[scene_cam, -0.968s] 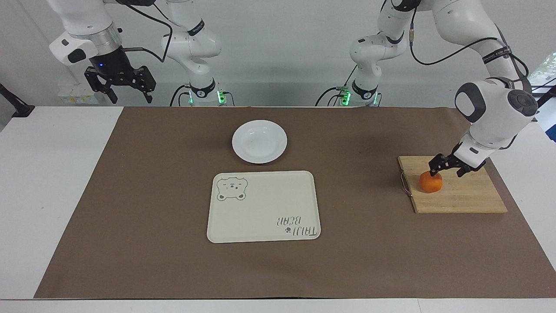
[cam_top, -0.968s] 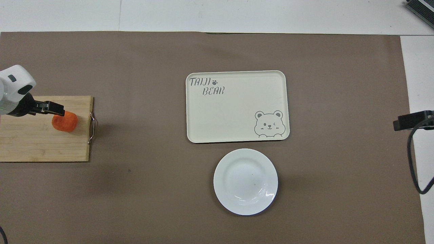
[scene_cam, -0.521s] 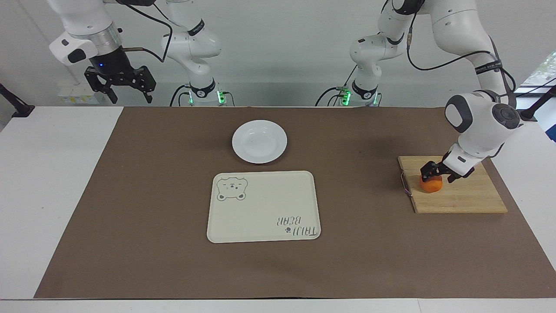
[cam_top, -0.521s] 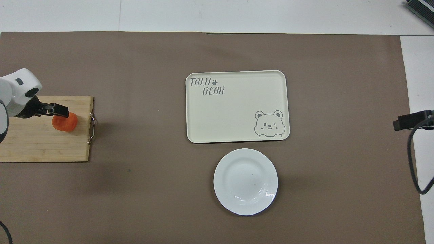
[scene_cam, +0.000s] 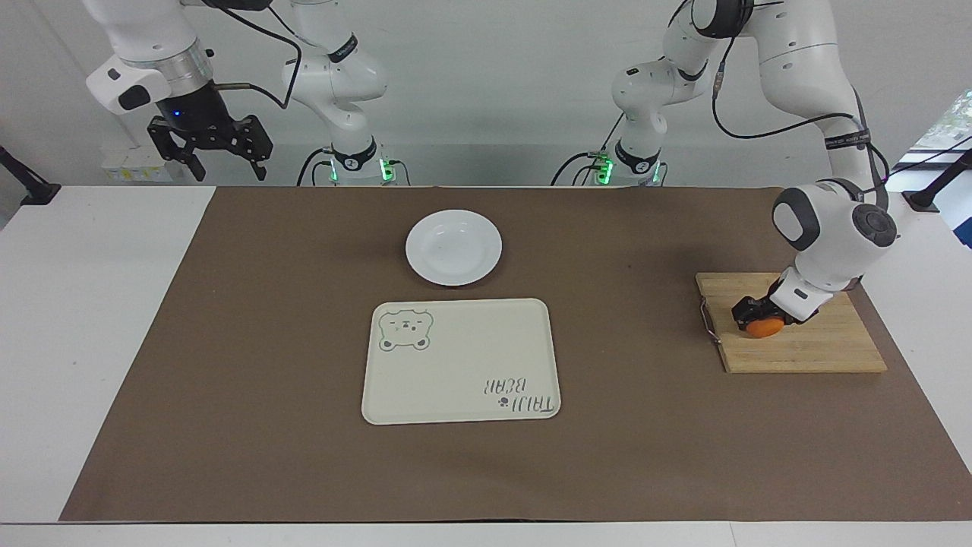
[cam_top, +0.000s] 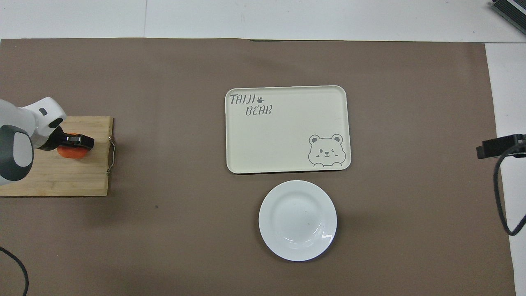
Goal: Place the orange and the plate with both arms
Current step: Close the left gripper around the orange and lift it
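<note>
The left gripper [scene_cam: 752,315] is closing around the orange [scene_cam: 763,327], which sits on the board [scene_cam: 805,353] beneath it. This looks like the pick-up step; next comes a lift and a carry toward the tray [scene_cam: 460,360], which reads "TAIJI BEAR", with the plate [scene_cam: 453,248] just beside it. The right gripper [scene_cam: 210,148] waits with jaws apart, up above its own table end.

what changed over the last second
The left gripper came down onto the orange on the cutting board and is closing on it; a second ago it stood open just above the fruit. The right gripper stayed raised and open over the table edge. The plate and tray have not moved.
</note>
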You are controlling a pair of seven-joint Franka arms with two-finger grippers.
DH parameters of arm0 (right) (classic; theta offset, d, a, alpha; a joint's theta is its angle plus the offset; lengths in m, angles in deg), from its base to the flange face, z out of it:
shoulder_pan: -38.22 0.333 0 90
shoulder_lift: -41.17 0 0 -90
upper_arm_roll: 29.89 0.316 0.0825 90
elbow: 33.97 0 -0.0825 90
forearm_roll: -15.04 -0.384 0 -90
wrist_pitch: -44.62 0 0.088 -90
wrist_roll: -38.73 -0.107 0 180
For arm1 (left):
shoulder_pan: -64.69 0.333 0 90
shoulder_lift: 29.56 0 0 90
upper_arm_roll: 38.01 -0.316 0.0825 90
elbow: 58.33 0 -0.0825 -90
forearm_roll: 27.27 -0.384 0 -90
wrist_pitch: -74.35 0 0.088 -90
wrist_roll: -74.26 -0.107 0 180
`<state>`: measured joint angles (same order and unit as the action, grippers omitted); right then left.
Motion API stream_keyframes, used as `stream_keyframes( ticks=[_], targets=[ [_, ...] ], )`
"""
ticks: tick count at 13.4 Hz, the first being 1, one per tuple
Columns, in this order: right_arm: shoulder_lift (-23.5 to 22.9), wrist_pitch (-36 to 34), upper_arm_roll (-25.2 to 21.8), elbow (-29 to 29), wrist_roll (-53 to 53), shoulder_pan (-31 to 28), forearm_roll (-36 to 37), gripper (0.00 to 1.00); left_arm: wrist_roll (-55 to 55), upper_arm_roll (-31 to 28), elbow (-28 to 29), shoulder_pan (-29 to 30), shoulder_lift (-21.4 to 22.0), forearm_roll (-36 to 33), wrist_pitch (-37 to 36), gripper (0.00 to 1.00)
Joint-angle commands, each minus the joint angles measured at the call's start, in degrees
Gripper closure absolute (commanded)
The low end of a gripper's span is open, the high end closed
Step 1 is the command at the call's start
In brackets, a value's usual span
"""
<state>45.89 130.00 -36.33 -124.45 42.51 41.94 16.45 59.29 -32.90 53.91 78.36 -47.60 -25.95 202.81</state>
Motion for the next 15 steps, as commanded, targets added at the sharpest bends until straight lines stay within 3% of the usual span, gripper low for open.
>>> stream_keyframes(
  ticks=[1,8,12,15],
  targets=[
    [1.0,0.3,-0.3,-1.0,0.7,0.4,0.4,0.00,-0.9,0.4,-2.6,0.4,0.2,1.5,-5.0,1.00],
    [1.0,0.3,-0.3,-1.0,0.7,0.4,0.4,0.00,5.2,0.7,-10.7,-1.9,4.5,1.4,-17.2,1.00],
    [1.0,0.3,-0.3,-1.0,0.7,0.4,0.4,0.00,12.0,0.6,-18.2,-5.3,7.7,0.7,-28.9,1.00],
    [1.0,0.3,-0.3,-1.0,0.7,0.4,0.4,0.00,15.1,0.6,-18.9,-8.2,11.9,-1.0,-32.3,1.00]
  ],
)
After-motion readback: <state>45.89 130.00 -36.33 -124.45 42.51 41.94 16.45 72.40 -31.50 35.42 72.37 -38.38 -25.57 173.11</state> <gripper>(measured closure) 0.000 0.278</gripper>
